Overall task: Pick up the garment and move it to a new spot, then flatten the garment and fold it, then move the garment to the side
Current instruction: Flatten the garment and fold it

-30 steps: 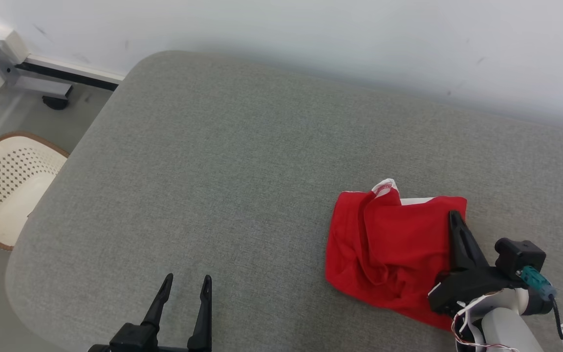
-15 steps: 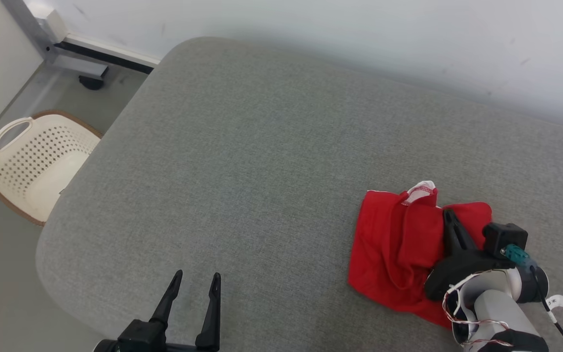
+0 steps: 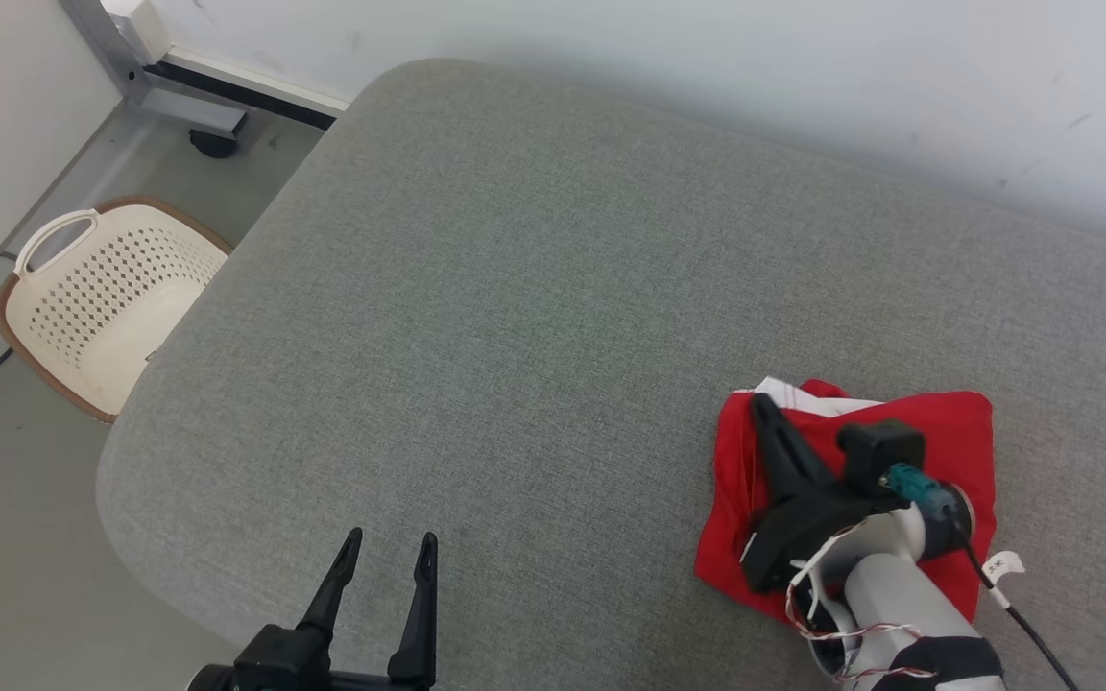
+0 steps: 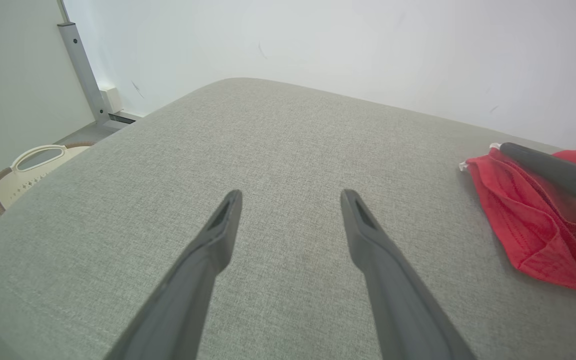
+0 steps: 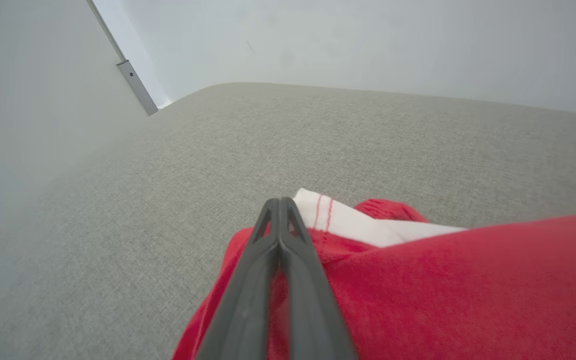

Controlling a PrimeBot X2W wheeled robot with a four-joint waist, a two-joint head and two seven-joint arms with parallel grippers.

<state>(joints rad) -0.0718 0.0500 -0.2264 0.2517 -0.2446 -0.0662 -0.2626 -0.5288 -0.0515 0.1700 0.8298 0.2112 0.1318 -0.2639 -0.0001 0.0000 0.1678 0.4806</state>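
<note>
While the left end effector (image 3: 392,537) hovers with its two dark fingers spread wide over the near edge of the grey fabric tabletop (image 3: 515,288), the right end effector (image 3: 762,408) lies across the garment (image 3: 956,441) with its fingers pressed together into a single point. From the left wrist view, the left end effector (image 4: 292,195) holds nothing, and bare grey cloth shows between its fingers.

The garment is red, bunched into a compact, creased heap on the right side of the tabletop, nearer the robot's edge than the wall. A white band (image 3: 803,395) with red stitching pokes out at the garment's far edge. In the right wrist view, the closed tips of the right end effector (image 5: 279,202) sit just beside that white band (image 5: 348,222), above the red cloth (image 5: 468,290). I cannot tell whether any cloth is pinched between them.

Seen from the left wrist, the garment (image 4: 518,220) lies well off to the side, with the right end effector (image 4: 508,148) stretched over its top.

On the floor past the tabletop's left edge stands a cream perforated basket (image 3: 102,288) with a handle and a brown rim; it also appears in the left wrist view (image 4: 33,160). A white wall runs behind the tabletop.
</note>
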